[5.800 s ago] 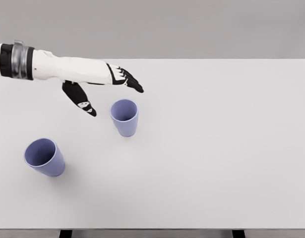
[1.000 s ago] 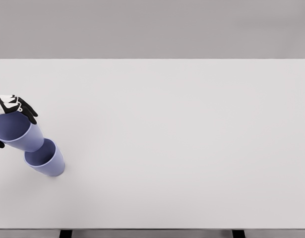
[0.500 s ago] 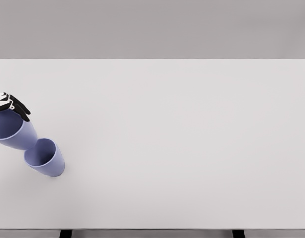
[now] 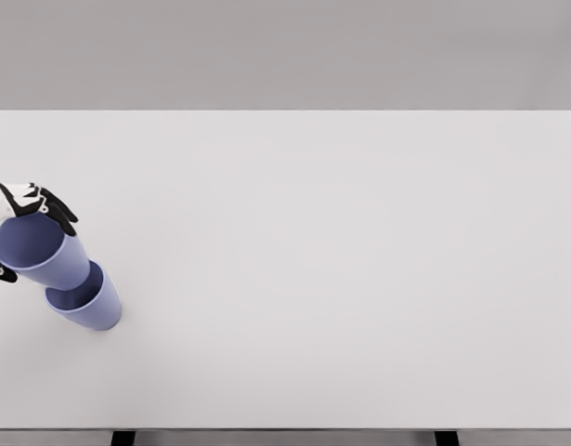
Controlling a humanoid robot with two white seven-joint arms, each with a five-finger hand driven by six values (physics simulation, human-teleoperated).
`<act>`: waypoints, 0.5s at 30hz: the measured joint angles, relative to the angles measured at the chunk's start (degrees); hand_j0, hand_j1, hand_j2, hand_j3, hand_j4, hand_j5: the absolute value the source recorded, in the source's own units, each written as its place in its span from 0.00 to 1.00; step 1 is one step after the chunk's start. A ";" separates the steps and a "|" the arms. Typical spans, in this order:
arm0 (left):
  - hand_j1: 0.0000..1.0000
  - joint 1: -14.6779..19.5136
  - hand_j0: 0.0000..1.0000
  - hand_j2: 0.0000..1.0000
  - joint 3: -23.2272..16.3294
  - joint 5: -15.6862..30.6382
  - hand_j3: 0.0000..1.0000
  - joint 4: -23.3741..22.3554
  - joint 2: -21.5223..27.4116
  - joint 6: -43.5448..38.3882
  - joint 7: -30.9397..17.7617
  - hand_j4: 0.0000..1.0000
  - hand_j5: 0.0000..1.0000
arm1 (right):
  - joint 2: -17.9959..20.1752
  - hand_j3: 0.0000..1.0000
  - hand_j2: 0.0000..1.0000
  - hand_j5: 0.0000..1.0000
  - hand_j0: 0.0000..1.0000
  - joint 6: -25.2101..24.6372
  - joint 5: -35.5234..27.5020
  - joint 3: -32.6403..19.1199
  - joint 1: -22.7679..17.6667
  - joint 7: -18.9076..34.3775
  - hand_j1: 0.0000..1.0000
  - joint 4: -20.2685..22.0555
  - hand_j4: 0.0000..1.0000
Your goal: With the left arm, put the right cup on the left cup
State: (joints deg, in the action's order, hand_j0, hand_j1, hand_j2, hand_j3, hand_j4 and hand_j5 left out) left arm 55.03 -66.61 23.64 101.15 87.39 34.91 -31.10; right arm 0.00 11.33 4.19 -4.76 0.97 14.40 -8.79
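White surface (image 4: 341,260), grey backdrop. At nine o'clock, left hand (image 4: 20,209), fingers gripping right cup (image 4: 44,253), base entering left cup (image 4: 90,302). Release remains; stacking nearly done.

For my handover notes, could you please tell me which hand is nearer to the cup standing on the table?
Left. The left hand grips the other cup, whose base sits in the mouth of the standing cup on the table. The right hand is out of view.
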 measured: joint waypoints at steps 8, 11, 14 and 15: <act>0.50 -1.44 0.50 0.50 0.28 1.93 0.50 0.01 0.02 -0.60 0.73 0.50 0.50 | 0.00 1.00 1.00 1.00 1.00 0.00 0.00 0.01 0.00 0.00 1.00 0.00 1.00; 0.60 -1.65 0.60 0.60 0.33 2.30 0.60 0.02 0.39 -0.72 0.83 0.60 0.60 | 0.00 1.00 1.00 1.00 1.00 0.00 0.00 0.02 0.00 0.00 1.00 0.00 1.00; 0.75 -1.75 0.75 0.75 0.25 1.94 0.75 0.02 0.87 -0.62 0.69 0.75 0.75 | 0.00 1.00 1.00 1.00 1.00 0.00 0.00 0.02 0.00 0.00 1.00 0.00 1.00; 0.75 -1.76 0.75 0.75 0.15 1.34 0.75 0.02 1.02 -0.42 0.48 0.75 0.75 | 0.00 1.00 1.00 1.00 1.00 0.00 0.00 0.01 -0.09 0.00 1.00 0.00 1.00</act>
State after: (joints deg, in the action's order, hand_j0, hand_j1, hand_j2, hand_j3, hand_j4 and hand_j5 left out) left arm 53.27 -66.46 24.98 101.17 88.42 34.49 -30.62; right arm 0.00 11.33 4.20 -4.75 0.88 14.40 -8.79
